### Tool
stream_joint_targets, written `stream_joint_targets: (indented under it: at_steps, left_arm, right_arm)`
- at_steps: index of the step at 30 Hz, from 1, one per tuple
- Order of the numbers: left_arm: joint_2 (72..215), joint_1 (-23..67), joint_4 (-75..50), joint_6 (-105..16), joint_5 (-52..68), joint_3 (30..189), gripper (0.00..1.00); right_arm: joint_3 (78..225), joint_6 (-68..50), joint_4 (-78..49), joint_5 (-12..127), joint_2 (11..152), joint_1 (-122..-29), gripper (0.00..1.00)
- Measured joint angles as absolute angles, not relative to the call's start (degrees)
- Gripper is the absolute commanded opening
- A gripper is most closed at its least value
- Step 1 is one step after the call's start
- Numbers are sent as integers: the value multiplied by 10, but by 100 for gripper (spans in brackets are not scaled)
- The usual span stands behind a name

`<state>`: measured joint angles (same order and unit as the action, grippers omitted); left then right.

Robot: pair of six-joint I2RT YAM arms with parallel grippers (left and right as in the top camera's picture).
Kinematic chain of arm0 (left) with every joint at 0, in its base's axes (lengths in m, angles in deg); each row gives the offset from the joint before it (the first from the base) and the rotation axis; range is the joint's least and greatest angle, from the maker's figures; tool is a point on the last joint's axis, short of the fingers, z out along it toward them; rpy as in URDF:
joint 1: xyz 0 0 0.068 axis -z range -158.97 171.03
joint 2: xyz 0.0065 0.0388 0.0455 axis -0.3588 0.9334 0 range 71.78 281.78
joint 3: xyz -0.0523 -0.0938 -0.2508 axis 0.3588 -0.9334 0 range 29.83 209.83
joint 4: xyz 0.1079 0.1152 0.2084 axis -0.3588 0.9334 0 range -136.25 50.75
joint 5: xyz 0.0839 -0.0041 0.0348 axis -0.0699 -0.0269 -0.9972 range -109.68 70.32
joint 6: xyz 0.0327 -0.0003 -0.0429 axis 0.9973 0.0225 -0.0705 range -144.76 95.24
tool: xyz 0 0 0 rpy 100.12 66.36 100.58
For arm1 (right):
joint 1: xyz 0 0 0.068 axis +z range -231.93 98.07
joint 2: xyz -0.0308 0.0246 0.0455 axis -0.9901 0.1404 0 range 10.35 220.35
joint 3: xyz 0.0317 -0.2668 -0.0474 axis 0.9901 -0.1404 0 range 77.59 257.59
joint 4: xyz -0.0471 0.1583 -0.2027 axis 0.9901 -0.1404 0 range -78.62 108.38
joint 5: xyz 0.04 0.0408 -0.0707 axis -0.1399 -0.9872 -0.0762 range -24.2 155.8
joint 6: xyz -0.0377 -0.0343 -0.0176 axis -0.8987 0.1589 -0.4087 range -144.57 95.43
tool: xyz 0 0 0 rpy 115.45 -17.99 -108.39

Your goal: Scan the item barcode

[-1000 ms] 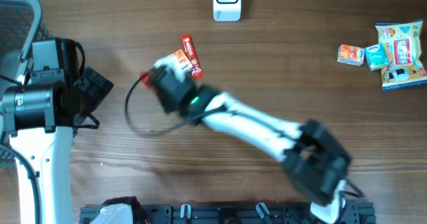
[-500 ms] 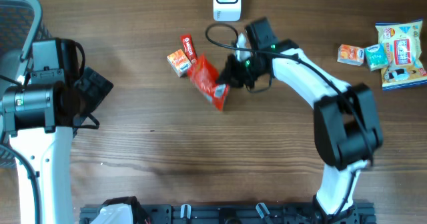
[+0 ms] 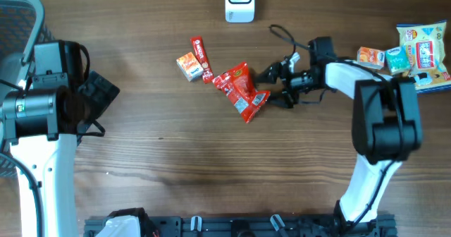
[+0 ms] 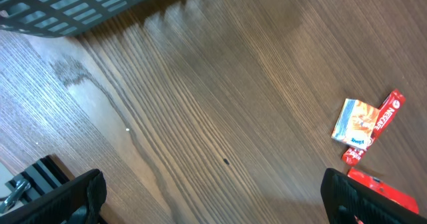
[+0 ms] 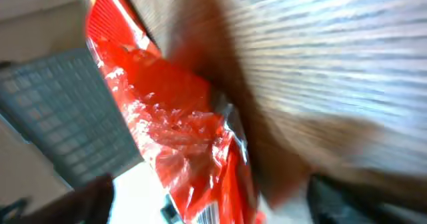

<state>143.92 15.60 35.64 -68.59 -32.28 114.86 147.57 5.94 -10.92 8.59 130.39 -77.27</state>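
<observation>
Near the middle of the worktop (image 3: 211, 166) lies the red snack packet (image 3: 242, 90), well apart from the white scanner (image 3: 239, 2) at the far edge. Your right gripper (image 3: 276, 87) is wide open just beside the packet and holds nothing. Pinch one end and leave the barcode bare. Your left gripper (image 4: 213, 194) is open too.

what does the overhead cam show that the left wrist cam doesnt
Only overhead: the white scanner, the snack pile at far right, and the right hand, open beside the red packet. Only left wrist: no extra item, just a close look at the left hand's fingertips and a dark speck on the wood. Both: the orange box, the red bar, the basket, and the red packet, though left wrist catches only its corner.
</observation>
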Motion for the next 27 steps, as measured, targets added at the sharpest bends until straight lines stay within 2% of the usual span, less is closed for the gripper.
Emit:
stream_joint_targets:
  at_steps: [6, 13, 18, 27]
  left_arm:
    - [1439, 156, 356, -686, -323, 1149, 100]
    - [1439, 156, 356, -686, -323, 1149, 100]
    - [1439, 156, 356, -686, -323, 1149, 100]
    - [1439, 156, 357, -686, -323, 1149, 100]
  right_arm:
    - [1482, -74, -130, 176, 1270, -773, 100]
    - [1490, -234, -62, 218, 1269, -769, 100]
    - [1490, -275, -14, 217, 1269, -735, 100]
    - [1490, -290, 10, 228, 1269, -622, 100]
